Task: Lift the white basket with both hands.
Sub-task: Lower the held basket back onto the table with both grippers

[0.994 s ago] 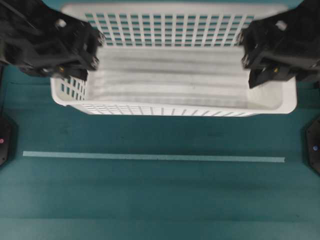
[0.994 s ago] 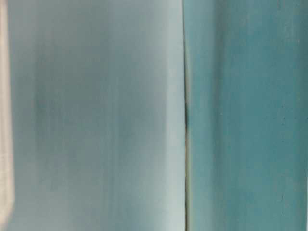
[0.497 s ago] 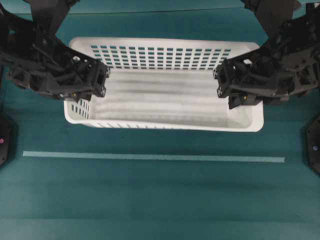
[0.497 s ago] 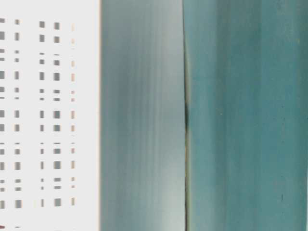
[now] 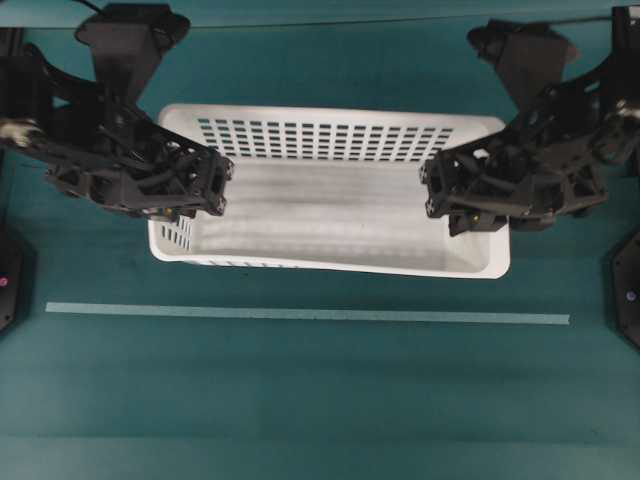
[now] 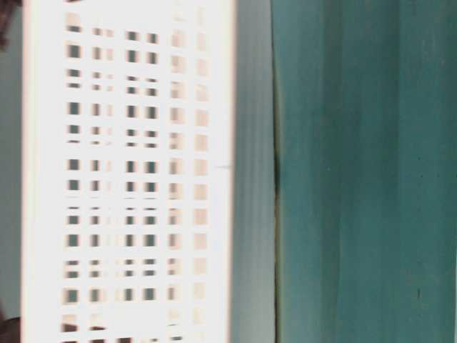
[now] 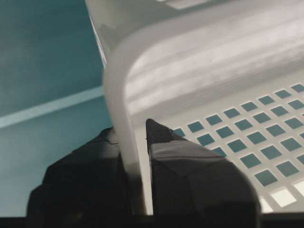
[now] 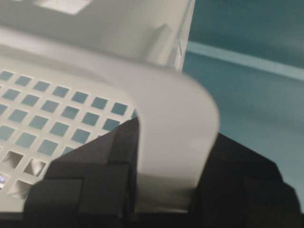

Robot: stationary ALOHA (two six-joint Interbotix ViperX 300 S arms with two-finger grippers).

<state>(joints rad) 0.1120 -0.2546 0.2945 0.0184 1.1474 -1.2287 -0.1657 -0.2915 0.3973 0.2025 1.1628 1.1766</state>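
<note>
**Two hands clamped on one white basket**

The left hand (image 7: pixel 135 137), a black, angular piece of plastic and metal, has its two fingers pinched together on the rolled rim of the large rectangular white plastic basket (image 5: pixel 330 215), one finger outside the wall and one inside. From its wrist camera the rim runs straight down between the dark fingertips, with the slotted wall showing teal through its small square holes to the right.

The right hand (image 8: pixel 164 142), built the same, is clamped on the opposite short end. Its two fingers stand a little apart, with a broad curve of white rim filling the gap between them.

From overhead there are two black arms, one reaching in from each side, and one basket held between them. The left hand (image 5: pixel 205 185) grips the left end wall and the right hand (image 5: pixel 440 195) the right end wall. The basket's ribbed floor is bare, and its far long wall shows several rows of slots.

In front of the basket a single pale strip of tape (image 5: pixel 307 315) runs across the teal counter (image 5: pixel 320 400), apart from the basket's near rim.

The table-level view, turned sideways and blurred, shows the basket's perforated wall (image 6: pixel 128 179) filling the left half of the frame, with teal to its right.
</note>
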